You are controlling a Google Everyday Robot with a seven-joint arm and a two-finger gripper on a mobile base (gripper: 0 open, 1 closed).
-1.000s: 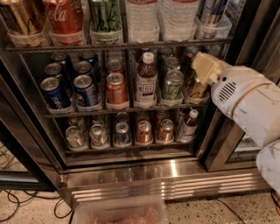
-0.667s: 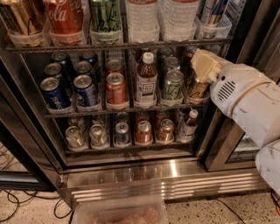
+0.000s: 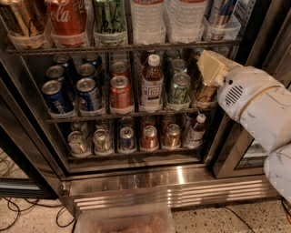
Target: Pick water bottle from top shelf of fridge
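Gripper (image 3: 210,67): cream-coloured end of the white arm (image 3: 257,107), in front of the right end of the middle rack, just below the front rail of the top shelf (image 3: 91,48); open or closed cannot be told.
Load: nothing seen in it.
Water bottle (image 3: 184,19): upright on the top shelf of the fridge (image 3: 159,181), second lane from the right, seated in a clear tray; only the ribbed lower body in view, cap and label cut off at the upper edge.
Bottle relative to gripper: above and slightly left, apart, with the shelf rail between.
Second clear bottle (image 3: 146,18): just left of the first, also upright, equally a candidate.
Neighbours: striped can (image 3: 221,11) close on the right, green can (image 3: 109,16) further left.
Handling, as judged: full, so fairly heavy; thin walls likely to give under a hard squeeze; cold plastic possibly slick; ribs a help against slipping.
Best hold, as judged: across the ribbed mid-body, above the tray lip, approached from the front.
Next move needs: a rise clear of the rail, then a straight reach in.
Risk: base catching on tray lip or rail; nudging the can beside it.
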